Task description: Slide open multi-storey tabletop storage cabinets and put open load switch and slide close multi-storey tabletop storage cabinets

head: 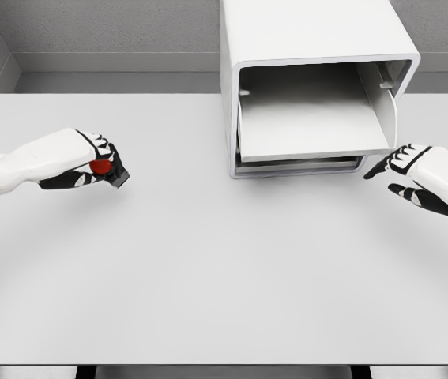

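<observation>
Head view: we see the load switch [107, 169], a small dark block with a red part, held in the left hand [77, 158] above the left side of the white table [208, 268], the fingers curled around it. Well apart to the right stands the white storage cabinet [310, 47] at the table's far edge, its drawer [310, 118] slid out toward us. The right hand [421, 178] hovers just beside the drawer's front right corner, its fingers spread and holding nothing.
</observation>
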### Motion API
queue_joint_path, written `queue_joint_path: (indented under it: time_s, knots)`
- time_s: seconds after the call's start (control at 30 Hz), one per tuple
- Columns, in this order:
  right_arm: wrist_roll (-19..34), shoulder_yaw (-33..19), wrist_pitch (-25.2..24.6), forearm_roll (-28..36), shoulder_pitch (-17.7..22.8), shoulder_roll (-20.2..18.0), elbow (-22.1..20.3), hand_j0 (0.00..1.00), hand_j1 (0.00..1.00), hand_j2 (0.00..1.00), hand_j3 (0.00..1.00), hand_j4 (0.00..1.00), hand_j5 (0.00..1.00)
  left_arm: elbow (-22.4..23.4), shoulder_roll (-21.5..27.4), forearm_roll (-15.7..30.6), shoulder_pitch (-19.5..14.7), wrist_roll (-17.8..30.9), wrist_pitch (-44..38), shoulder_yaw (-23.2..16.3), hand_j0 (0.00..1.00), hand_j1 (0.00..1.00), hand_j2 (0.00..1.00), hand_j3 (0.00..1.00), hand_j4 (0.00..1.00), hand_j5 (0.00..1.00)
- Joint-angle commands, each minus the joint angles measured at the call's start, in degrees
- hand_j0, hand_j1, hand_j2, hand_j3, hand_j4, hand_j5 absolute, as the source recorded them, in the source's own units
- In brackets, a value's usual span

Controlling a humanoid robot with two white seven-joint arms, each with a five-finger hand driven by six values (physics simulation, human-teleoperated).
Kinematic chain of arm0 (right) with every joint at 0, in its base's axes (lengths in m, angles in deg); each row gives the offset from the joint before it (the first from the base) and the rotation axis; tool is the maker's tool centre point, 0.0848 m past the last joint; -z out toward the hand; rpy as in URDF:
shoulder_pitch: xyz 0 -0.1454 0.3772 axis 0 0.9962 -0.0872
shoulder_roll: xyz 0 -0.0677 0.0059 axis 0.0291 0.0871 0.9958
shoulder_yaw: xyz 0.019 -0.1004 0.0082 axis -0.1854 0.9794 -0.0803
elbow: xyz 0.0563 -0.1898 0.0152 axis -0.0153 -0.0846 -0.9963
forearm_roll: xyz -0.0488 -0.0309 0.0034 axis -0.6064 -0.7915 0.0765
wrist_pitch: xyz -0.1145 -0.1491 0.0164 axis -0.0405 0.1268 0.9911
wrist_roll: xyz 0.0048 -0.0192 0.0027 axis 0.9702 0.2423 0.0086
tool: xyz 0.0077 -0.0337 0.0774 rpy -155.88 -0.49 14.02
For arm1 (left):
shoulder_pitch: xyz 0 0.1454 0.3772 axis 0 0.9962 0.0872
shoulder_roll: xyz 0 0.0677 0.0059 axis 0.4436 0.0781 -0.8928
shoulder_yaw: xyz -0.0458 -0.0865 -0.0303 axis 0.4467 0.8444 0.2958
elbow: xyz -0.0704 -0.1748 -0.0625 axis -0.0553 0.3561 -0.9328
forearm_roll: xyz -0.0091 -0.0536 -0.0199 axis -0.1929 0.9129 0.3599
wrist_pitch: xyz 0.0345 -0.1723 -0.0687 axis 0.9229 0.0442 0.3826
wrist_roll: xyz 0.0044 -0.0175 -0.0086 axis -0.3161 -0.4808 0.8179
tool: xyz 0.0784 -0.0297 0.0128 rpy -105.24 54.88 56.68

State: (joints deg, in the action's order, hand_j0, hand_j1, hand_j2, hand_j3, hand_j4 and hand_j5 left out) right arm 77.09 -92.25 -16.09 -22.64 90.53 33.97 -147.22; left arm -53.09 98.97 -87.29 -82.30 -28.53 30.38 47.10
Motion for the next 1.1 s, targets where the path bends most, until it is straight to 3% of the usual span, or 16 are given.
queue_joint_path:
  time_s: [0.0, 0.6, 1.07]
  knots:
    - [0.0, 0.0, -0.1, 0.4, 0.0, -0.1, 0.0, 0.62, 0.62, 0.62, 0.62, 0.62, 0.62, -1.0, 0.1, 0.5, 0.0, 0.0, -0.2, 0.1, 0.44, 0.44, 0.44, 0.44, 0.44, 0.44]
    - [0.6, -1.8, -0.1, 0.2, 4.9, -0.1, -0.2, 0.67, 0.67, 0.67, 0.67, 0.67, 0.67, -11.9, -0.8, 1.0, 0.8, 0.0, -0.2, -0.6, 0.45, 0.45, 0.45, 0.45, 0.45, 0.45]
    - [0.6, -2.4, -0.1, -0.2, 5.5, 0.6, -1.3, 0.68, 0.68, 0.68, 0.68, 0.68, 0.68, -12.3, -6.3, 1.0, -0.2, 0.0, -0.2, -1.6, 0.45, 0.45, 0.45, 0.45, 0.45, 0.45]
